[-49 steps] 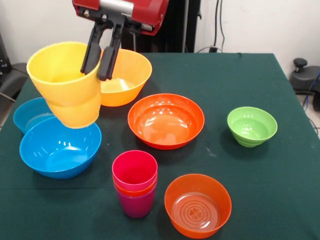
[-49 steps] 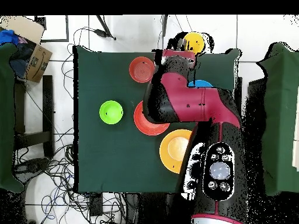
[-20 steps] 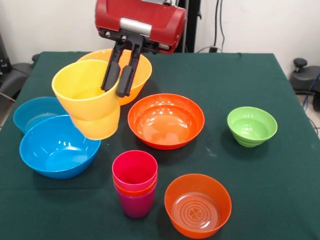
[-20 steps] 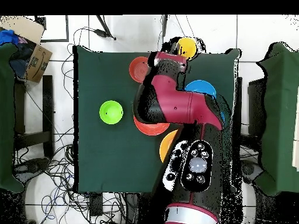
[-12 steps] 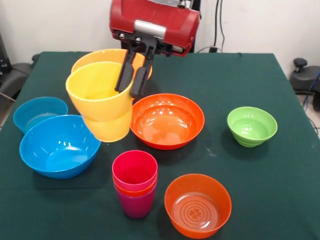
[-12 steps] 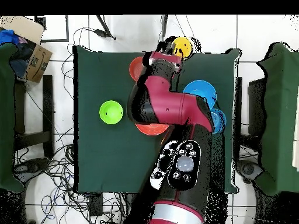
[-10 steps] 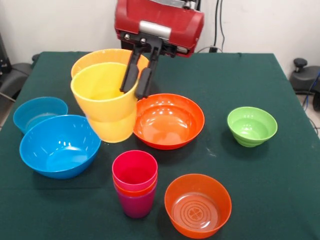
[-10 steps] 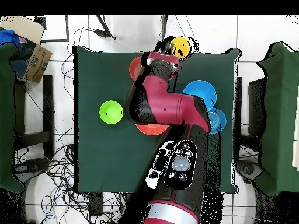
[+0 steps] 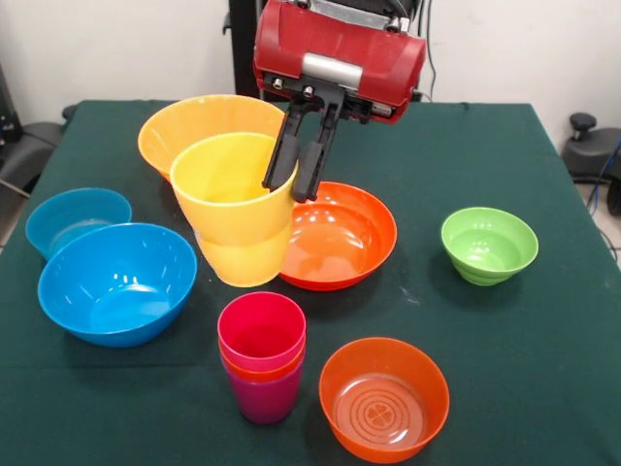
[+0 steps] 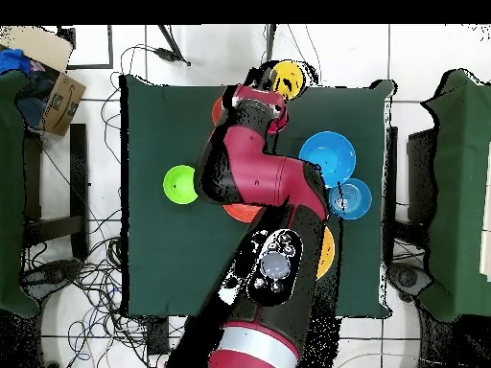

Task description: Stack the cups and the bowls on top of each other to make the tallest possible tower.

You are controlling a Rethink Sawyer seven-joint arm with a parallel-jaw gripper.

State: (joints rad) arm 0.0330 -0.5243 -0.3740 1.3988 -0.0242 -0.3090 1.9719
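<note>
The green table [image 9: 505, 155] is crossed from the top of the front view by the red arm [image 9: 340, 53]. Its gripper [image 9: 299, 184] is clamped on the right rim of the yellow cup [image 9: 233, 209], one finger inside and one outside; the cup is held tilted in mid-air at centre left (in front of the large orange-yellow bowl [image 9: 184, 121] and the wide red-orange bowl [image 9: 344, 233]). The large blue bowl [image 9: 116, 283] lies at lower left, the small blue bowl [image 9: 68, 216] behind it. The translucent orange bowl [image 9: 384, 398] sits at the bottom, the green bowl [image 9: 489, 245] at right. The tower [image 9: 262, 354] (crimson, orange, purple) stands at bottom centre, below the held cup.
</note>
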